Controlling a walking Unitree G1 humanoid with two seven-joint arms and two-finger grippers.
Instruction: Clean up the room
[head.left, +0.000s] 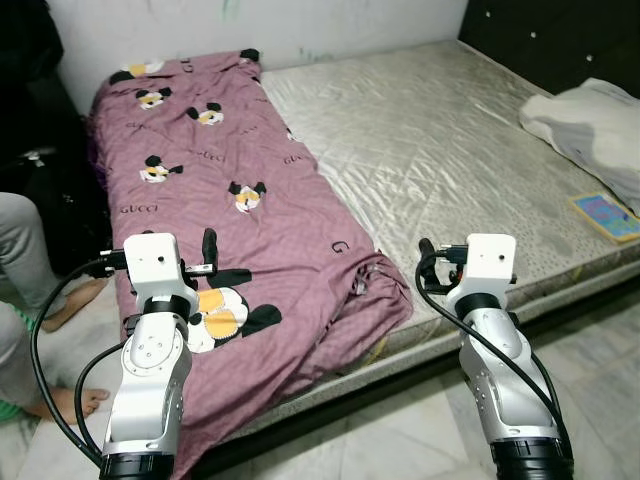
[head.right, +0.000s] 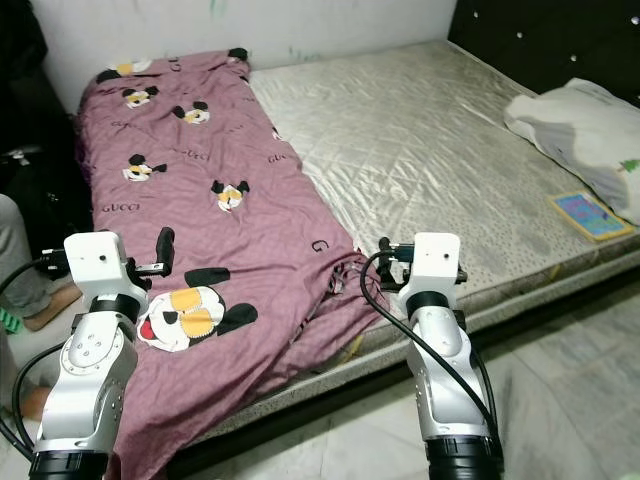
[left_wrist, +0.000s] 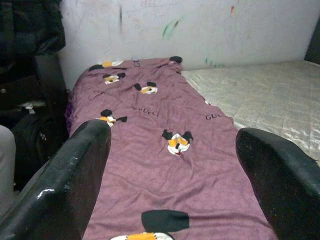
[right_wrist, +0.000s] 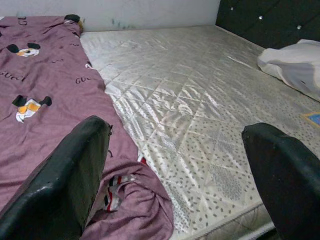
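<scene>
Two silver arms nearest, raised side by side before a low bed. Left gripper (left_wrist: 172, 165) spread wide, holding nothing, poised above the purple sheet (head.left: 215, 190). Right gripper (right_wrist: 175, 165) likewise splayed and empty, just right of the sheet's bunched corner (right_wrist: 127, 200) at the near mattress edge.

Sheet printed with cartoon mouse heads, covering the left strip of the mattress (head.left: 440, 150), draped over the near edge toward the floor; lower hem cut off by the left arm. Rest of the mattress bare, quilted, silvery. White bundle (head.left: 590, 125) at far right, partly cropped. Small colourful flat item (head.left: 607, 215) beside it, details unreadable. Pale tiled floor (head.left: 400, 430) open along the near edge. Person's legs and bare feet (head.left: 65, 300) at far left, mostly out of frame.
</scene>
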